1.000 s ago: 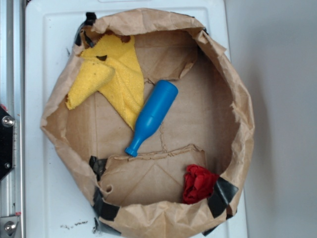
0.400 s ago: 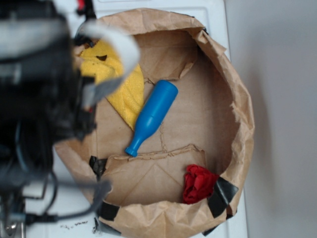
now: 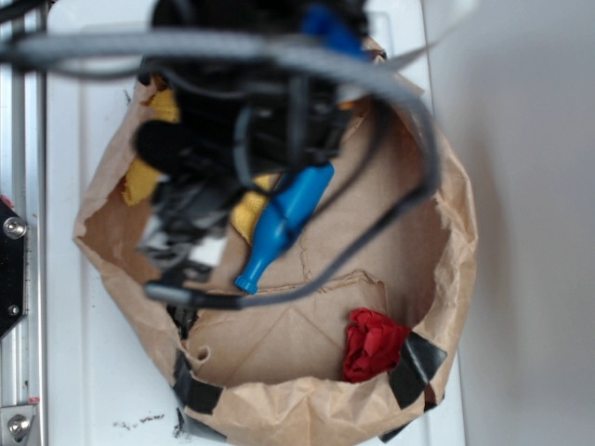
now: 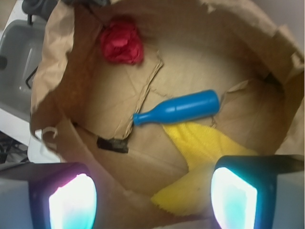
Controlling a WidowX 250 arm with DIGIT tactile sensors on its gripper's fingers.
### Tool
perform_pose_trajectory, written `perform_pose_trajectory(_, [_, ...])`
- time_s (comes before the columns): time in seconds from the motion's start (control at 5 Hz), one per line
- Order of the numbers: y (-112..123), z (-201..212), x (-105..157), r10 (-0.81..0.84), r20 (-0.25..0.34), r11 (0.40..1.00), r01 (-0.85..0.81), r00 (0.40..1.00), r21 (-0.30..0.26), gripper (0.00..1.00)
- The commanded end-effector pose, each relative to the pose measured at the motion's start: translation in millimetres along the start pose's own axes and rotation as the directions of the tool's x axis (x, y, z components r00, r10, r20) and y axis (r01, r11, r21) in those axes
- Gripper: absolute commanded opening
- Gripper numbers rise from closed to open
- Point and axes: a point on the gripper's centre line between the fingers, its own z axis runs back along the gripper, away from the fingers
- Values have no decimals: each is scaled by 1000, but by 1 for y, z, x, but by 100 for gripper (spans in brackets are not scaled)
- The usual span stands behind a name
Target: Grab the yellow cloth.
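Right now I have the hand [image 4: 152, 198] hovering over the paper bag [image 3: 446, 186], and from the wrist view its two glowing fingers [image 4: 71, 205] stand wide apart at the bottom of the picture with nothing between them, so it is open and holding nothing. The yellow cloth [image 4: 205, 152] lies inside the bag, directly under the gap between the fingers and a little toward the right one, which I read as the reason the arm is parked where it is: lined up for a drop onto the fabric. In the exterior view the arm's dark bulk and cables cover most of the cloth, leaving only yellow scraps showing at the bag's left wall and beside the bottle. The cloth looks soft and nubbly, folded into a loose wedge, so it should bunch easily under a pinch. The blue bottle [image 4: 178, 113] lies on its side touching the cloth's upper edge, smooth hard plastic with a narrow neck; I judge it could roll or get nudged if I come down too close to it. The red fabric wad [image 4: 122, 41] sits crumpled well apart at the far side. The bag itself is creased brown paper, its rim rolled down and patched with black tape [image 3: 414, 367], resting on the white desk [image 3: 74, 372].
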Motion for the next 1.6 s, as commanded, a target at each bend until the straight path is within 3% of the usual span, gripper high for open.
perform_pose_trajectory(0.0, [-1, 15, 7, -6, 44, 1000, 4, 999, 31, 100])
perform_pose_trajectory(0.2, [-1, 15, 7, -6, 44, 1000, 4, 999, 31, 100])
perform_pose_trajectory(0.4, [6, -13, -9, -89, -82, 996, 89, 993, 6, 100])
perform_pose_trajectory(0.6, [17, -48, -12, -114, -113, 989, 123, 987, 82, 100])
perform_pose_trajectory(0.8, [23, -63, -18, -159, -20, 980, 160, 987, 117, 100])
perform_pose_trajectory(1.0, [29, -89, -22, -248, 81, 954, 230, 965, 190, 100])
perform_pose_trajectory(1.4, [48, -136, -9, -238, 22, 945, 227, 971, 236, 100])
